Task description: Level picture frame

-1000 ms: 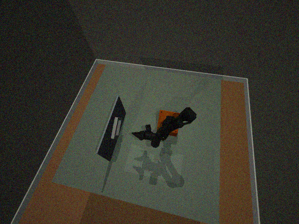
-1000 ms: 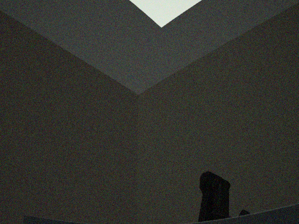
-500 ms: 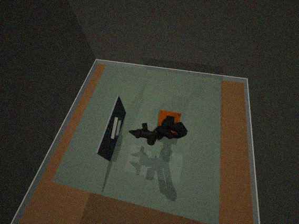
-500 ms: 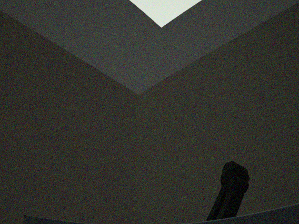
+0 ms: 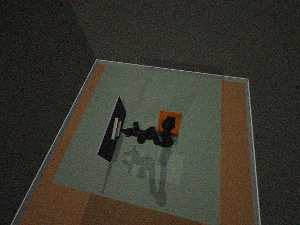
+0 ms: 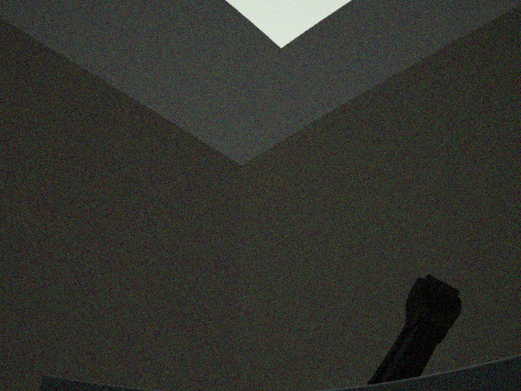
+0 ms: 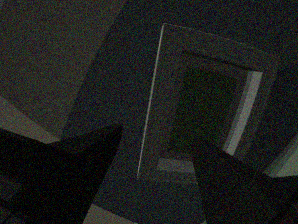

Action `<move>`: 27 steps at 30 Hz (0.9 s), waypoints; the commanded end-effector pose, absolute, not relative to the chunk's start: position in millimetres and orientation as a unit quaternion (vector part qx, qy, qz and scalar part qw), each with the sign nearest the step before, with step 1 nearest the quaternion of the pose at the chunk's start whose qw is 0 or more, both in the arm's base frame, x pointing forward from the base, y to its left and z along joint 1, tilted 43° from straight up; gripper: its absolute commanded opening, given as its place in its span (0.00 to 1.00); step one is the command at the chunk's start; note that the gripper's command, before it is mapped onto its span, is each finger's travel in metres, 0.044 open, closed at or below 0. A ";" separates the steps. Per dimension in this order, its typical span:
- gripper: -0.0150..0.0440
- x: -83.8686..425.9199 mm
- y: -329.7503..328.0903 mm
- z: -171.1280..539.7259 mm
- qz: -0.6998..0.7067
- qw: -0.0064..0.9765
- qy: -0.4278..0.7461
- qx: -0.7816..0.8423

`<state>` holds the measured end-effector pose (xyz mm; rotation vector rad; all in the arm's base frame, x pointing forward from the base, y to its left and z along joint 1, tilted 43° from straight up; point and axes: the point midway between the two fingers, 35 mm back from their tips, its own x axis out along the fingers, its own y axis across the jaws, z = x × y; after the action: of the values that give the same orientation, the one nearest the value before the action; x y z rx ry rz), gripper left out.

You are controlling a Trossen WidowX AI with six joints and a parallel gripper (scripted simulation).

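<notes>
The picture frame [image 5: 115, 129] [image 7: 164, 110] hangs on the dark upright panel [image 5: 106, 149] [image 7: 107, 95]. In the wrist view it is grey around a dark green picture and its sides lean against the panel's left edge; the view is slanted, so how far it is from level is hard to tell. My gripper [image 5: 122, 130] [image 7: 157, 136] is open, its tips close to the front of the frame. In the wrist view the left finger is beside the frame's lower left and the right finger overlaps its lower right part. Contact cannot be made out. Screw and notched strip are hidden.
The arm's orange base plate [image 5: 163, 115] stands on the grey-green mat [image 5: 195, 127] behind the gripper. Part of the dark arm [image 6: 432, 305] shows at the lower right of the exterior view. The light is dim, and shadows of arm and panel fall on the mat.
</notes>
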<state>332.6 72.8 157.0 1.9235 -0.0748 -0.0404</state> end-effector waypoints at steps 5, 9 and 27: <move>0.69 338.6 71.8 157.4 -0.014 0.569 -0.032 0.822; 0.69 338.6 71.8 157.4 -0.014 0.569 -0.032 0.822; 0.69 358.3 71.1 158.6 -0.013 0.569 -0.032 0.822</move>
<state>352.7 71.9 157.3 1.9246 -0.0723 -0.0343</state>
